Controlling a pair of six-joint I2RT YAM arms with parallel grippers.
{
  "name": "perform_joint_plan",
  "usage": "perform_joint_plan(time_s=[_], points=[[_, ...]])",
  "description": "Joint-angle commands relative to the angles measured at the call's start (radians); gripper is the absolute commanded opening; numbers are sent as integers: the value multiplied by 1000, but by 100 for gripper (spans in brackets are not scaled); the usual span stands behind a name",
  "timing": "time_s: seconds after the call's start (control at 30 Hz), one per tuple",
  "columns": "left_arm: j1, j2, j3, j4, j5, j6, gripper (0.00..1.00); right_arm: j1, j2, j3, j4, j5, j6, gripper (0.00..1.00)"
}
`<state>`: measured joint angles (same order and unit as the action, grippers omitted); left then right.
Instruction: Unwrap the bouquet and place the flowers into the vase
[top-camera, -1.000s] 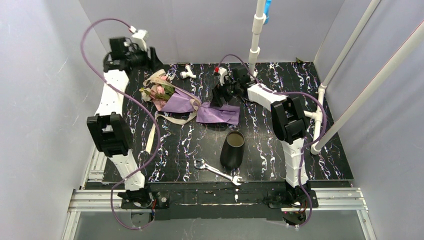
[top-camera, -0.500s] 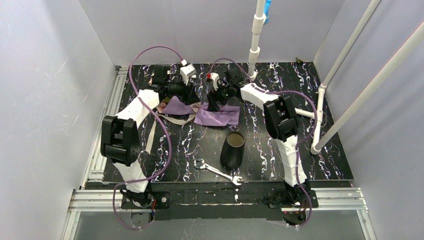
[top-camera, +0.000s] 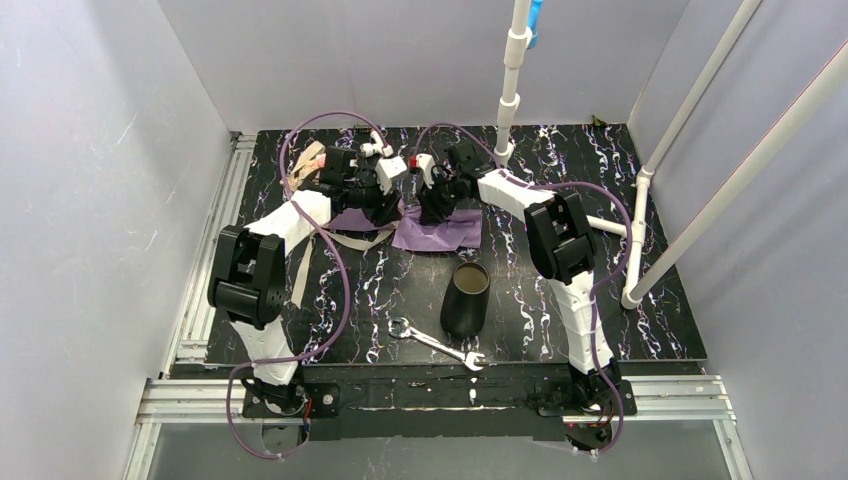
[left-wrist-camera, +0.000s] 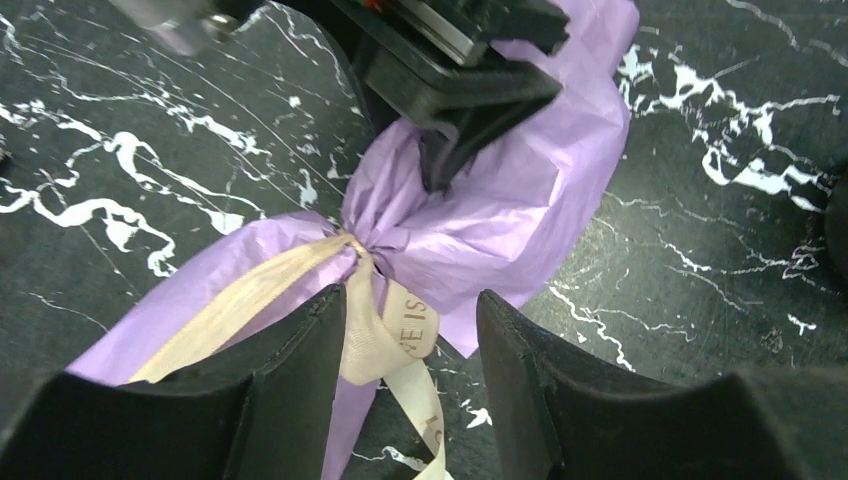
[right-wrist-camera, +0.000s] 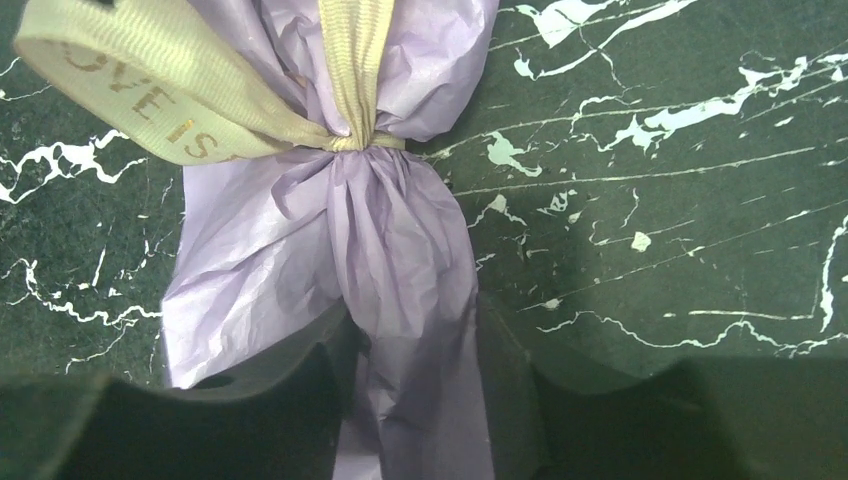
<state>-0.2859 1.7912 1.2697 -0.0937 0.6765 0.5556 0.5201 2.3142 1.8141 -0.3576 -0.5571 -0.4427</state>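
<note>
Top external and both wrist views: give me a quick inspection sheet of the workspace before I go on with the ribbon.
Surface: black marbled table, nothing spilled seen.
Job's things: bouquet lying flat, still wrapped, ribbon knotted; vase upright, nearer the arms, apart from the bouquet, looks empty.
Clutter: wrench flat in front of the vase.
Grippers: left gripper open, fingers astride the ribbon knot; right gripper still open, closing on the bouquet's paper tail.
Cables: purple cables loop along both arms.
Surroundings: white pipes at the back and right; grey walls.
</note>
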Motion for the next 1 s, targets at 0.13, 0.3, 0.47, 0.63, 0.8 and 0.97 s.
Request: perform_joint_plan(time_s=[0.13,0.3,0.47,0.63,0.8,0.97], points=[[-19,17,-8,-45,-80,54,46,-3,34,-38,-11,23,-18,34],[-34,66,25,-7,-197,53,32,-3,40,-39,-6,16,-10,26],[-33,73,33,15,-236,74,8,-3,45,-38,-2,11,-5,17],[-34,12,58,12,-181,7,0,-3,49,-38,0,15,6,1],[-33,-65,69,31,-134,-105,0,-4,45,-44,11,25,20,1],[-23,-77,36,17,-120,-123,0,-3,42,-45,11,27,22,1]])
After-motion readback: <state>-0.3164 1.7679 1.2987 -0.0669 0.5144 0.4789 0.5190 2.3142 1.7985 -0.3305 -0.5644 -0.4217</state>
